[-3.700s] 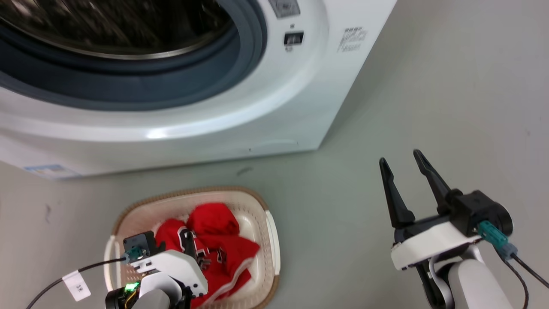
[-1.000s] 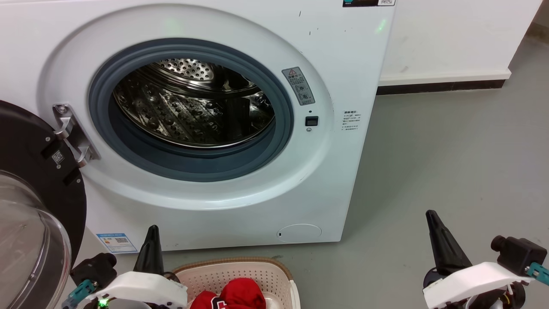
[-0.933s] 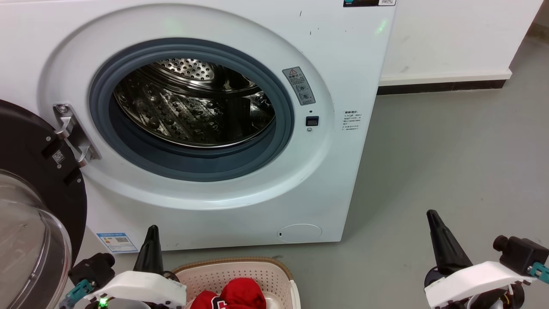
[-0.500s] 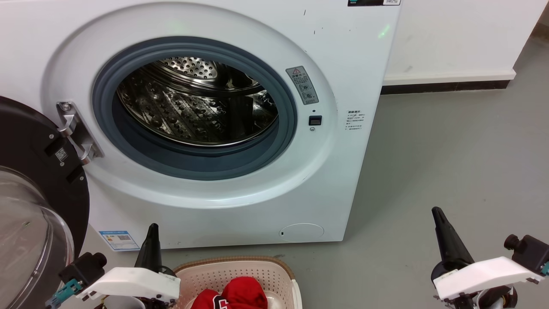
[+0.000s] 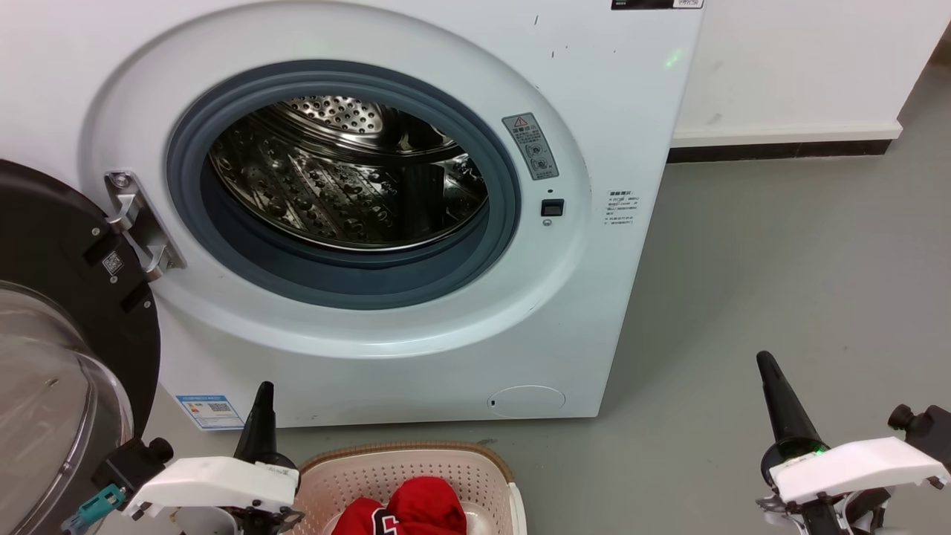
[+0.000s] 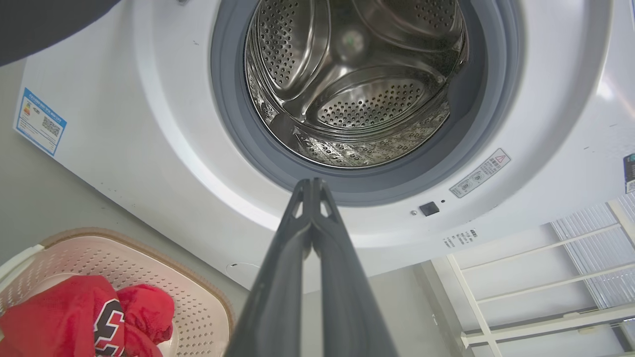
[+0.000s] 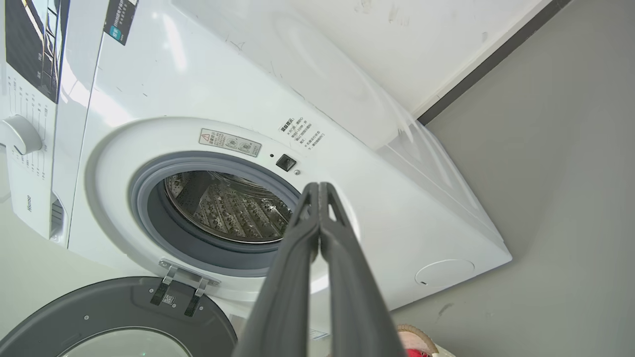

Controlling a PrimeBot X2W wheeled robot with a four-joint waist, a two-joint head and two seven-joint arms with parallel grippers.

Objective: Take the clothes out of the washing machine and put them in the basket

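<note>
Both arms sit low before the washing machine (image 5: 594, 111), whose door (image 5: 67, 245) is swung wide to the left. The left gripper (image 5: 261, 405) rises just beside the basket (image 5: 386, 464), and the right gripper (image 5: 776, 394) stands well apart over the grey floor (image 5: 780, 260). Each pair of fingers is pressed together, tips touching, clamped on nothing. The red clothes (image 5: 416, 505) lie in the basket, which sits in front of the machine.

Clothes (image 5: 420, 507) in basket (image 5: 371, 475); basket before washing machine (image 5: 609, 111); door (image 5: 52, 245) at left.
</note>
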